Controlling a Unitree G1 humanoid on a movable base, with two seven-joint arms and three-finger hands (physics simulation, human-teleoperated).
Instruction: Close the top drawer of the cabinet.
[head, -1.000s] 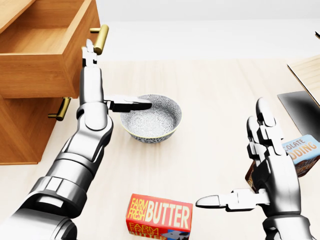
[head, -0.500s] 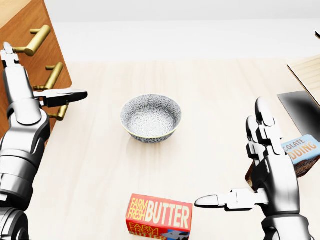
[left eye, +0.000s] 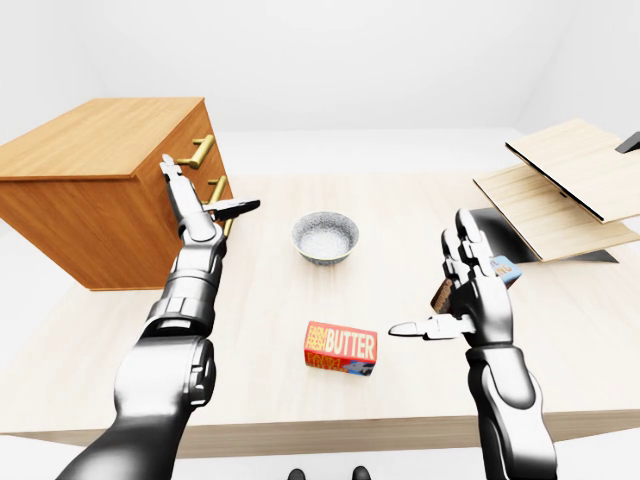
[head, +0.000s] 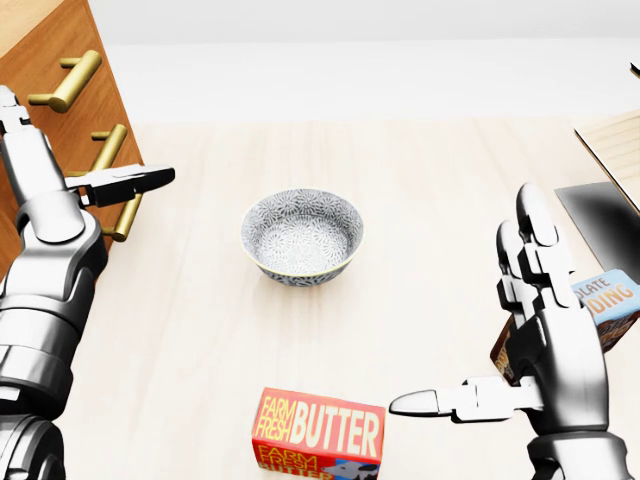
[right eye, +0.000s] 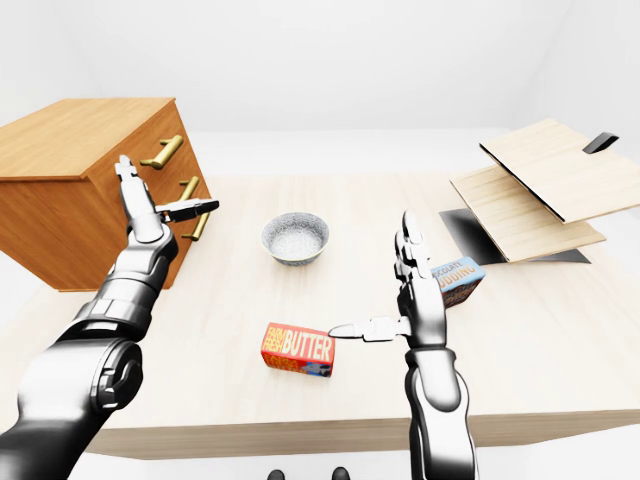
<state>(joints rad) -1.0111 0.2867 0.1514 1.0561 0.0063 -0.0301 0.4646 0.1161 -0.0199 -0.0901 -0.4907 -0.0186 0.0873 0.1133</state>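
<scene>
The wooden cabinet (left eye: 100, 185) stands at the left end of the pale wood-grain table (left eye: 300, 385). Its top drawer (left eye: 192, 128) sits flush with the cabinet face, shut; brass bar handles (left eye: 200, 150) project from the drawer fronts.

The patterned ceramic bowl (head: 302, 236), round and grey-white, rests near the table's middle; nothing is visible inside it. The butter box (head: 318, 430), a red and orange carton, lies toward the table's near edge. A blue-labelled pudding box (right eye: 459, 279) lies just to the right of the right hand, partly hidden by it. Light wooden boards (left eye: 565, 180) rest over a dark flat panel (right eye: 470, 235) at the table's right end.

The left hand (head: 45, 165), metallic and jointed, is raised beside the drawer fronts with fingers extended and thumb spread outward, grasping nothing. The right hand (head: 535, 330) stands upright over the table's right part, fingers straight and thumb out sideways, holding nothing.
</scene>
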